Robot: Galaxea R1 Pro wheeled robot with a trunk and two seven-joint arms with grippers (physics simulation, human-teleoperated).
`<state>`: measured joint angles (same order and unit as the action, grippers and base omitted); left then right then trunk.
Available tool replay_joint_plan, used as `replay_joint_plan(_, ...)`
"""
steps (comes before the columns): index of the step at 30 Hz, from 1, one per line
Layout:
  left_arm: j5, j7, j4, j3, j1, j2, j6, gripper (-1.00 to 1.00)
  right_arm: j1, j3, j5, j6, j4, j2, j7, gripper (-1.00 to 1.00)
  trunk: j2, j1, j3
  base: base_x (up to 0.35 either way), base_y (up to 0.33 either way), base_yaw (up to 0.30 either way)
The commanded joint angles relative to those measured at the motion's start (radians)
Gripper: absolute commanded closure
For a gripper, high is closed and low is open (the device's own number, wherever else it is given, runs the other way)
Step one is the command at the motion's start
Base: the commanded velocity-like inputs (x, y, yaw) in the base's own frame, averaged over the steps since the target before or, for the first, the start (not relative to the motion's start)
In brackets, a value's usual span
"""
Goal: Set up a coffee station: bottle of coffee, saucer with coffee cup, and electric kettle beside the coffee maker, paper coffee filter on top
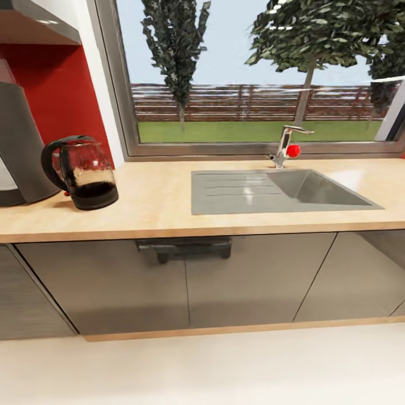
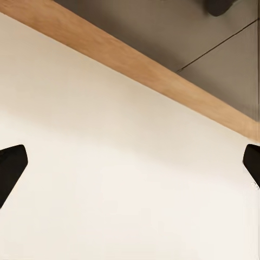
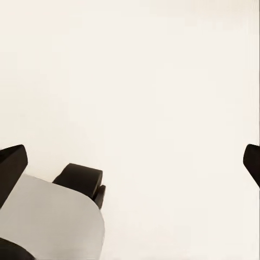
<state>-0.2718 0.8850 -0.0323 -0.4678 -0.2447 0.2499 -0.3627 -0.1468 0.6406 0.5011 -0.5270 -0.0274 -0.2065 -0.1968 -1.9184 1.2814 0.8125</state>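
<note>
The electric kettle [image 1: 84, 174], clear glass with a black handle and base, stands upright on the light-wood countertop [image 1: 163, 219] at the left. Just left of it, and close to touching it, is a tall dark grey appliance [image 1: 19, 152] cut off by the frame edge. It looks like the coffee maker, but I cannot tell for sure. In the left wrist view my left gripper [image 2: 130, 168] is open over pale floor, near the wooden plinth [image 2: 135, 65]. My right gripper [image 3: 130, 162] is open over bare floor, holding nothing.
A grey sink with drainboard [image 1: 247, 191] is set in the counter's middle and right, with a tap with a red knob [image 1: 287, 147] behind it under the window. Glossy grey cabinet fronts [image 1: 185, 287] run below. A part of the robot's base [image 3: 59, 216] shows in the right wrist view.
</note>
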Motion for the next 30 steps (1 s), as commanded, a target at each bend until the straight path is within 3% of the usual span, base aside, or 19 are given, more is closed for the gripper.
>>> replay_joint_plan(1, -0.01, 0.003, 0.002, 0.008, -0.001, -0.001, -0.004, -1.0, 0.0, 0.004, 0.01, -0.001, 0.014, 0.0, -0.008, -1.0, 0.0, 0.0, 0.001, 0.253, -0.179, 0.0)
replay_joint_plan(7, -0.01, 0.003, 0.001, 0.008, -0.001, -0.005, -0.004, -1.0, 0.0, 0.004, 0.012, -0.002, 0.076, 0.008, -0.007, -1.0, 0.0, 0.0, 0.001, 0.225, -0.149, 0.0)
replay_joint_plan(30, -0.01, -0.041, 0.0, 0.008, -0.001, -0.018, -0.006, -1.0, 0.001, 0.002, 0.013, -0.002, 0.08, 0.019, -0.007, -1.0, 0.0, 0.0, 0.001, 0.056, -0.033, 0.0)
